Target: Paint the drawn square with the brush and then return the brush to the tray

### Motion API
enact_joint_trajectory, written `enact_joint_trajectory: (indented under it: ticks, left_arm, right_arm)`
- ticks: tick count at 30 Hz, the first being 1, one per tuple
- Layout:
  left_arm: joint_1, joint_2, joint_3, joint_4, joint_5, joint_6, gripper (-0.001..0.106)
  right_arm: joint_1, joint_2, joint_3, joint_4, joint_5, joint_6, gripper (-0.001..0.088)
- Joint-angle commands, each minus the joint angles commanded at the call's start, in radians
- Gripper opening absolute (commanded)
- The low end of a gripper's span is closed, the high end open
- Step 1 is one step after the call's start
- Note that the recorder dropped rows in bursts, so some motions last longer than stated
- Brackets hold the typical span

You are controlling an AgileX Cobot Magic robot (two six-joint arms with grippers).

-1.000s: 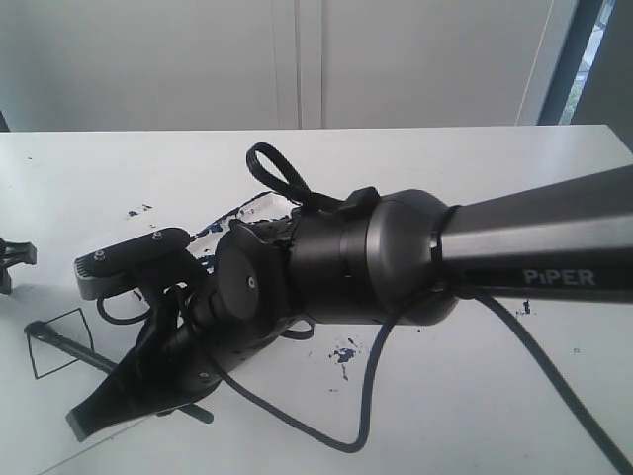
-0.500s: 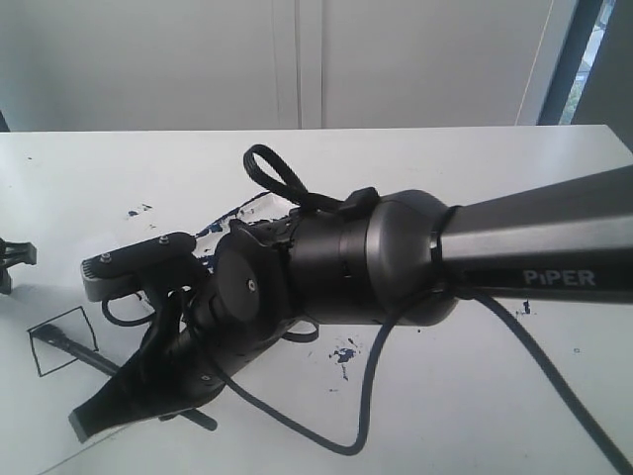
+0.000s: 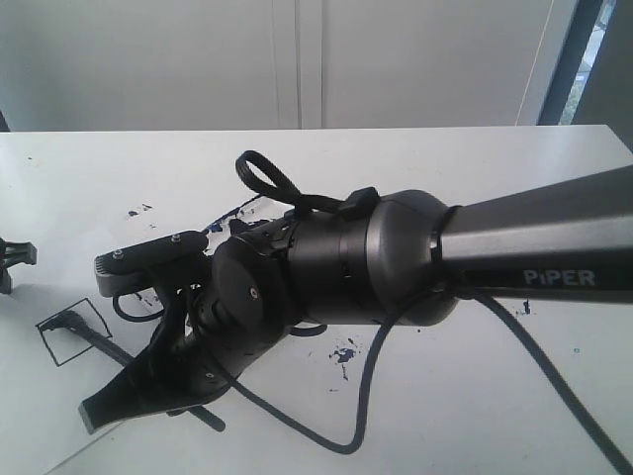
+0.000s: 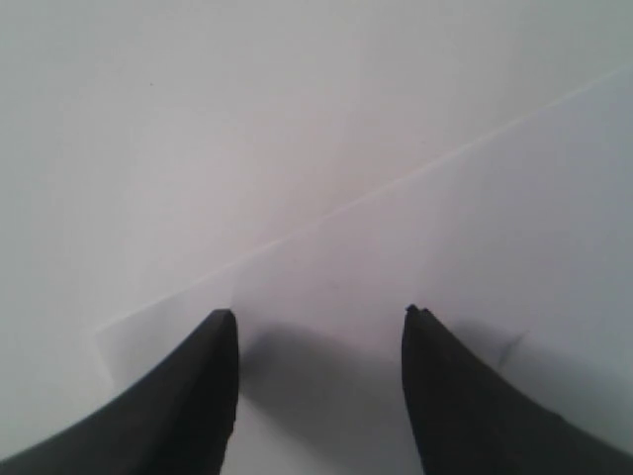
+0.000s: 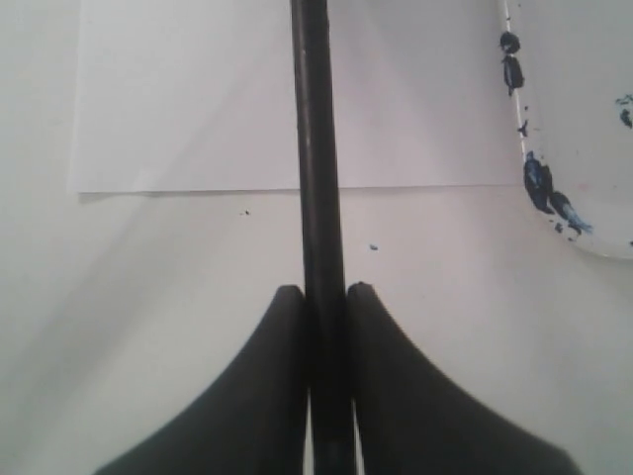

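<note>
Brush: long, thin black stick, pinched by the handle in the right hand, fingertips pressed narrow against either side of it, no gap showing. Slanted across the sheet of paper toward the near left corner of the surface. Bristle end at the far side of the drawn square, back end poking out past the hand on the opposite side. Contact between bristles and paper: cannot tell.

Drawn square: thin black outline, slightly tilted, white inside, no paint within the lines. Set on the paper near the left edge of the surface.

Tray: white, with a rounded corner and blue-black dabs along the rim. Close by a corner of the sheet in the right wrist view, apart from the brush. Mostly hidden behind the right arm in the exterior view, about the middle of the surface.

Left hand: fingertips wide apart, nothing between them, hanging above the white paper near one of its corners, with the sheet's edge running slantwise beyond the tips.

Blue paint splatters: scattered on the surface, some near the middle under the right arm, a few further back toward the left edge.

Black cable: looping down from the right arm toward the near edge of the surface.
</note>
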Motion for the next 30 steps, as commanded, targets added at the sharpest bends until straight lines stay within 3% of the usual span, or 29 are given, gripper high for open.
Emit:
enact_joint_trajectory:
  ticks: [15,30]
  left_arm:
    - [0.0,0.0,0.0,0.0,0.0,0.0,0.055]
    - [0.0,0.0,0.0,-0.005,0.006,-0.022,0.055]
  right_arm:
    - [0.0,0.0,0.0,-0.09,-0.006,0.109,0.0]
    - [0.0,0.0,0.0,-0.096,-0.012,0.131,0.0]
